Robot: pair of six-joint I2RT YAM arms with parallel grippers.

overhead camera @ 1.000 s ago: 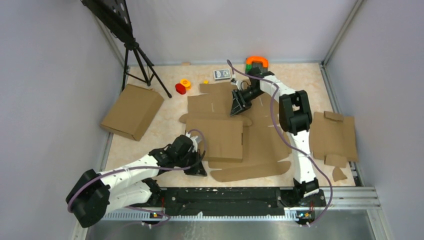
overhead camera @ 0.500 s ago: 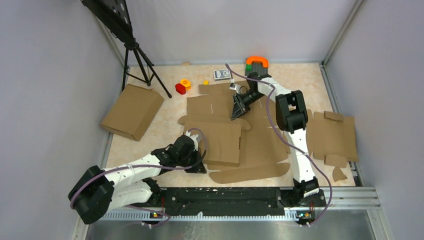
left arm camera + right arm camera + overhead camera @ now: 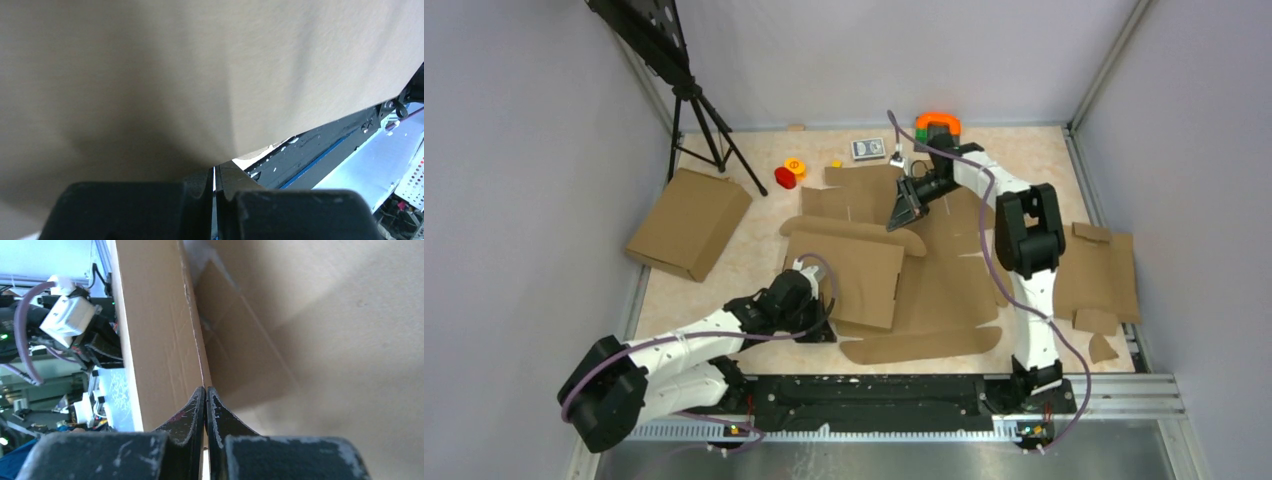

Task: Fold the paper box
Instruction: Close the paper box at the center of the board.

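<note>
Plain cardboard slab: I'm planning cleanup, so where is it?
Top view: the plain cardboard slab lies by the table's left edge, beside the tripod, left of the paper box.

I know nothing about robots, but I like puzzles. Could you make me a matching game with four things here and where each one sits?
Things:
1. paper box
2. tripod
3. orange object
4. slab

Places:
A. left side, lying at an angle
B. far edge, right of middle
C. far left corner
D. middle, spread out flat

Pairs: 1-D, 2-C, 3-B, 4-A
</note>
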